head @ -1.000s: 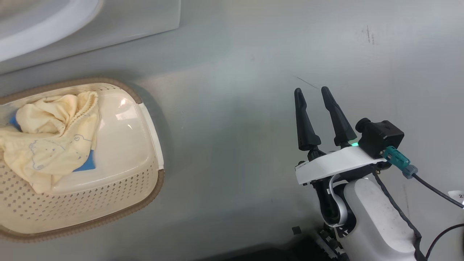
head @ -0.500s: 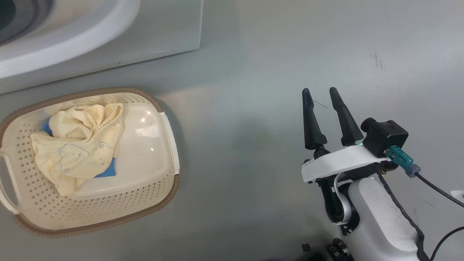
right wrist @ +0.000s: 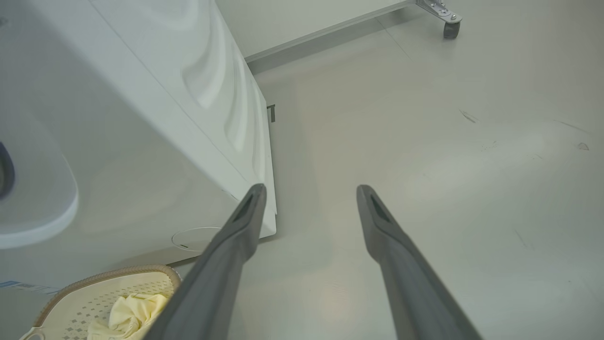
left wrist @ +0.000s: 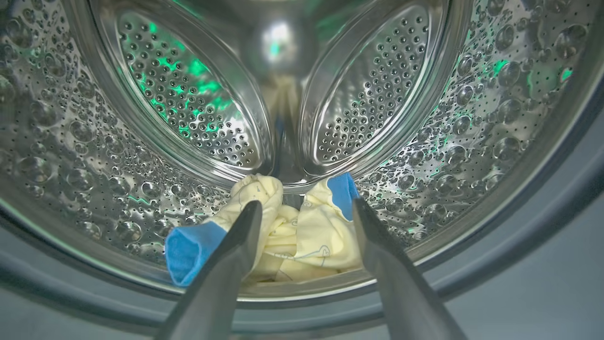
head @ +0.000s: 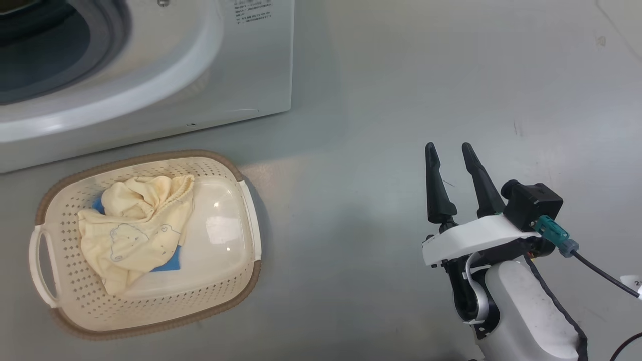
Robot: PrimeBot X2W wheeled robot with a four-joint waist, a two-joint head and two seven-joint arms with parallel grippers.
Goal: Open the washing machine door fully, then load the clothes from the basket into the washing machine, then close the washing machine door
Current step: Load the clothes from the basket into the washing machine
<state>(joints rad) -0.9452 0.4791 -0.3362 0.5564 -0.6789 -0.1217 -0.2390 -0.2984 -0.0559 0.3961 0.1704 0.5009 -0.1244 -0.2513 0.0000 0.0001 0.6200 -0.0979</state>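
View has tilted up; left jaws, apart, aim into the washing machine (left wrist: 472, 94); right jaws apart.

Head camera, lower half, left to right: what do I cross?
Cream perforated plastic basket holding pale yellow bear-print clothes → bare grey floor → right gripper, long dark fingers apart → black wrist camera → teal cable connector.

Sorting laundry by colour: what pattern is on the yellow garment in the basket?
Thin bear outlines on the garment; clearest in head view.
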